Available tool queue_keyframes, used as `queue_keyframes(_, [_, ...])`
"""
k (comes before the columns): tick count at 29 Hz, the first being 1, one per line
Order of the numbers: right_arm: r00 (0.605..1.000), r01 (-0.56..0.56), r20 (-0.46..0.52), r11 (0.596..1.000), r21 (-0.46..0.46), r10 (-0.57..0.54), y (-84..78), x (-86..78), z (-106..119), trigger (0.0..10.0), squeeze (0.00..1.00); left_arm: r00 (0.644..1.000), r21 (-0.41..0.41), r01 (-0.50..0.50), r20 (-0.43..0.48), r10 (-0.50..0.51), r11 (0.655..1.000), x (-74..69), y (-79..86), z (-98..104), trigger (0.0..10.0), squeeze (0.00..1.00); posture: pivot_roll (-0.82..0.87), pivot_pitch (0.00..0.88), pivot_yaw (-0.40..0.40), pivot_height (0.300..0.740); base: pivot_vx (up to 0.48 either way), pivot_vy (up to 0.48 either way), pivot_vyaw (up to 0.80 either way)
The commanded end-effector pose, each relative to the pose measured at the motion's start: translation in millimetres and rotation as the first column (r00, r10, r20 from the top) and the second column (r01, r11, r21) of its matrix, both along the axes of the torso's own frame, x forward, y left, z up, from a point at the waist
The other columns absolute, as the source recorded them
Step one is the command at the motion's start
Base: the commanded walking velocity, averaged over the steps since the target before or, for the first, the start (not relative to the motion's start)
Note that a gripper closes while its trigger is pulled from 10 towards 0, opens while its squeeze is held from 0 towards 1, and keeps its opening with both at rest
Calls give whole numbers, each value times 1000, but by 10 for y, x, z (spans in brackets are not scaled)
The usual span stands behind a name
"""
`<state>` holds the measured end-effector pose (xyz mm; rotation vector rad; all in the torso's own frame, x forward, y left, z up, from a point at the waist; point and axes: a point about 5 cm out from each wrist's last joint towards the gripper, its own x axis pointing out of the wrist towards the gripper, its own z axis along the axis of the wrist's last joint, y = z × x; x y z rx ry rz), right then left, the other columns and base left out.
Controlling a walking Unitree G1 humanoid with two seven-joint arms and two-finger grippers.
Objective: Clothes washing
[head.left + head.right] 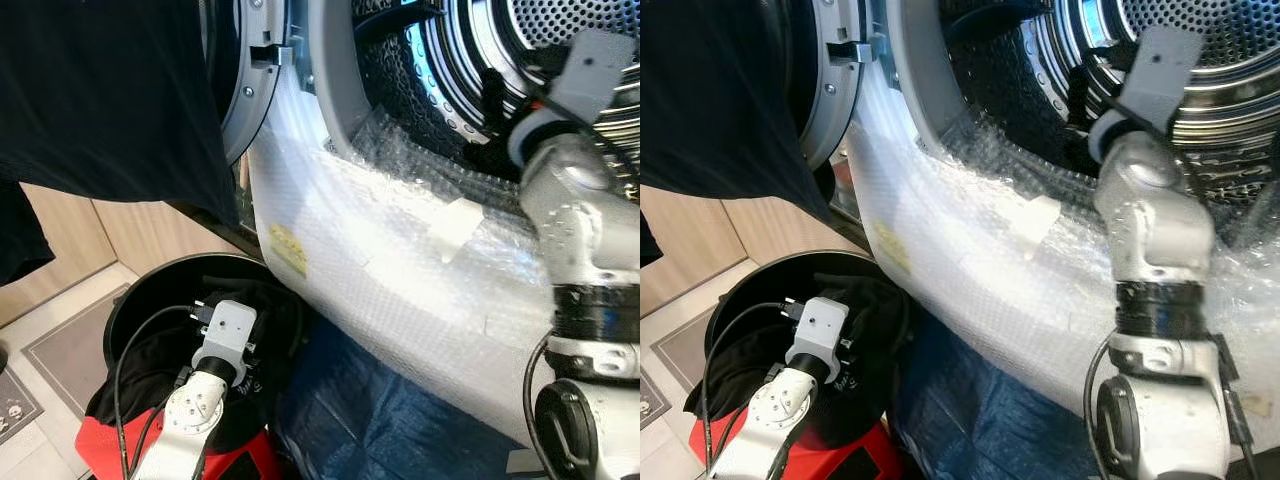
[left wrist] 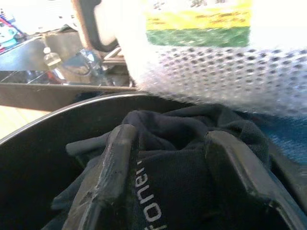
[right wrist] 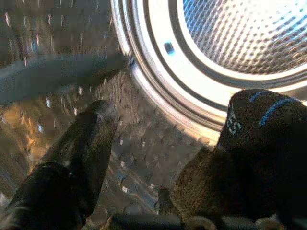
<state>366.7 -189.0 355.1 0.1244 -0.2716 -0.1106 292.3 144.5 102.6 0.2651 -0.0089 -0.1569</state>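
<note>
— What lay before the robot in the head views?

— A pale wood-panelled wall and floor at the left, and a front-loading washing machine (image 1: pixel 400 260) wrapped in bubble wrap (image 1: pixel 420 300), its door (image 1: pixel 250 80) swung open. A dark garment (image 1: pixel 110 100) hung across the upper left. Below the machine stood a round black basket (image 1: pixel 130 300) holding dark clothes (image 1: pixel 865 300).

— And the arms?

— The left arm reached down into the basket, wrist bent over the clothes. The right arm rose steeply, its wrist at the drum (image 1: pixel 1200 60) mouth.

— The left wrist view?

— The left gripper (image 2: pixel 168 172) had its fingers spread, straddling a black garment with white lettering (image 2: pixel 148 201) (partly legible only) inside the basket.

— The right wrist view?

— The right gripper (image 3: pixel 163 158) was parted, with a dark sock with blue stripes (image 3: pixel 259 143) draped over one finger, just before the perforated drum.
</note>
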Motion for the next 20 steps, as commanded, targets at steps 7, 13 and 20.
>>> queue_keyframes(7, [997,-68,-33,997,24,69,63,-180,65,10000,0,1000,-8,27,-7,-27,1000,24,-82,25,10000,0,39,80,-86,740,0,0,0])
queue_keyframes(13, [992,-113,-62,994,-3,112,146,-425,14,10000,0,999,-19,33,-27,-34,999,-9,-97,-27,10000,0,13,99,-90,740,0,0,0])
queue_keyframes(20, [975,-63,-221,991,-118,35,79,-540,-368,10000,0,999,-20,37,-28,-37,999,4,-105,-11,10000,0,-1,114,-90,740,0,0,0])
